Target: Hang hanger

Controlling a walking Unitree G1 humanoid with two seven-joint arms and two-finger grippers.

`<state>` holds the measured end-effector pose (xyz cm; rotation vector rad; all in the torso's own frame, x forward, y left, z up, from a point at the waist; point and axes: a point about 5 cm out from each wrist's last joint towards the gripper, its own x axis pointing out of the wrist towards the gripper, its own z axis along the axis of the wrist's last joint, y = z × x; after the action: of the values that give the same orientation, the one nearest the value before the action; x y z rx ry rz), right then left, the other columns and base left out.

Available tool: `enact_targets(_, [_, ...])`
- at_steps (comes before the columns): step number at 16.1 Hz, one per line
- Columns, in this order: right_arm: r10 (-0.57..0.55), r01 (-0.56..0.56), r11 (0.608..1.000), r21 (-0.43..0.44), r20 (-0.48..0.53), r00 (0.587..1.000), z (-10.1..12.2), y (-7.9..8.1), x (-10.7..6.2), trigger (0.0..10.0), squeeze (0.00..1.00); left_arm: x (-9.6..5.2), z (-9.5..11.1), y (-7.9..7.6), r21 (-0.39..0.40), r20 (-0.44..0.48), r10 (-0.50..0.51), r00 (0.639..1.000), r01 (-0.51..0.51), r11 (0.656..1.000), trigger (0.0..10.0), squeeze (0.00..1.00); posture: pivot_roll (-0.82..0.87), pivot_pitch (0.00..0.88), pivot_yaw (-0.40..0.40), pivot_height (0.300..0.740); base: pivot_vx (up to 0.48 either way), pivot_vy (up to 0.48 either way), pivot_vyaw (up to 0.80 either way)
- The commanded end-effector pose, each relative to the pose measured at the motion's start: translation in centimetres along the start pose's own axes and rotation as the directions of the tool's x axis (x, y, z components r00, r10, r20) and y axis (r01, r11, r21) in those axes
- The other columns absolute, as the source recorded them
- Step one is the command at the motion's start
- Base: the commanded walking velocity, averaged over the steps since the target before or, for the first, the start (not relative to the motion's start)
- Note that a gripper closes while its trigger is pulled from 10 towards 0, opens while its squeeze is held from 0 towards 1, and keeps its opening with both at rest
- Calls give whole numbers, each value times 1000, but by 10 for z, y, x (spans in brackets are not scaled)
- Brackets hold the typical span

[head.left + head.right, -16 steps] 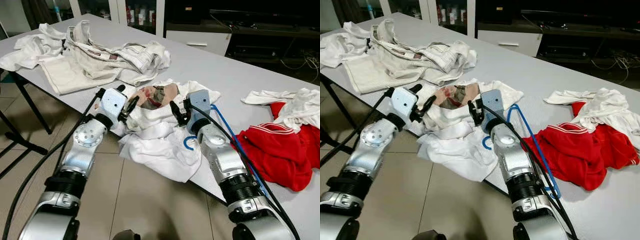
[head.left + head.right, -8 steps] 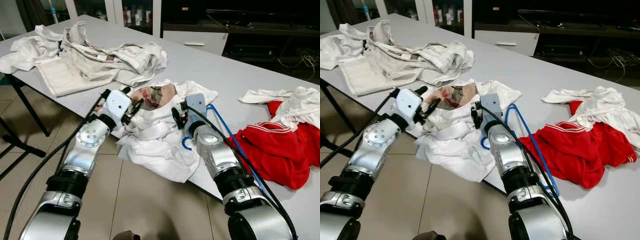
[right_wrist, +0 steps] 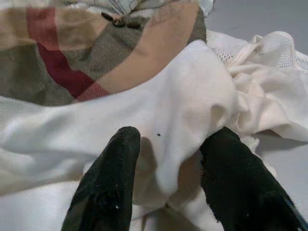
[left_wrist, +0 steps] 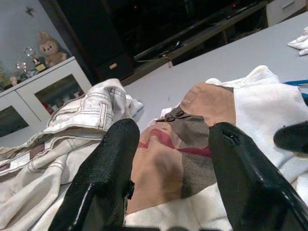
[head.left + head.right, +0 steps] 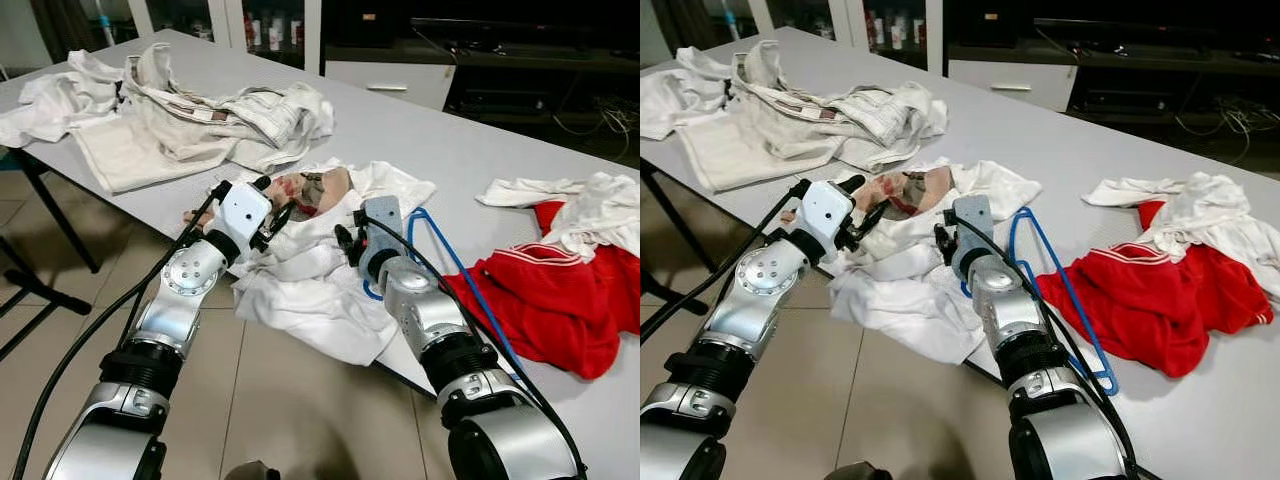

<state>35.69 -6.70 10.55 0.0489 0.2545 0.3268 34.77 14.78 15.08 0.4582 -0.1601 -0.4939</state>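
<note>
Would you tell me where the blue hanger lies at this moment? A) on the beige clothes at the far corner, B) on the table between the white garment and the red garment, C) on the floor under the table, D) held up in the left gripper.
B: the blue hanger lies flat on the table, with the white garment on one side and the red garment on the other.

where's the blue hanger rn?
In the right eye view, the blue hanger lies on the grey table, right of centre, between the white shirt and the red garment.
</note>
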Motion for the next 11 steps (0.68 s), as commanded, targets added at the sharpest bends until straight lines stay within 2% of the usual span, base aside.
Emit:
enact_targets(1, [-13, 10, 999, 36, 58, 998, 10, -6, -1, 0, 0, 4, 6, -1, 15, 16, -17, 1000, 17, 1000, 10000, 0, 66, 0, -23, 723, 0, 0, 0])
enact_targets(4, [1, -22, 993, 115, 178, 984, 26, -14, -13, 0, 0, 4, 6, -1, 13, 18, -14, 1000, 14, 1000, 10000, 0, 56, 0, -19, 723, 0, 0, 0])
enact_targets(5, [7, -30, 992, 120, 190, 982, 27, -14, -14, 0, 0, 3, 6, -1, 13, 18, -14, 1000, 14, 1000, 10000, 0, 53, 0, -18, 723, 0, 0, 0])
enact_targets(7, [65, -108, 983, 146, 270, 961, 34, -15, -31, 0, 0, 5, 6, -2, 11, 19, -16, 1000, 16, 1000, 10000, 0, 41, 0, -15, 723, 0, 0, 0])
enact_targets(10, [37, -79, 984, 158, 254, 966, 24, -27, -44, 0, 0, 7, 7, -3, 9, 22, -20, 1000, 19, 1000, 10000, 0, 33, 2, -12, 723, 0, 0, 0])
enact_targets(11, [16, -44, 991, 123, 216, 976, 15, -31, -45, 10000, 0, 8, 8, -4, 7, 27, -24, 999, 24, 1000, 10000, 0, 32, 3, -9, 723, 0, 0, 0])
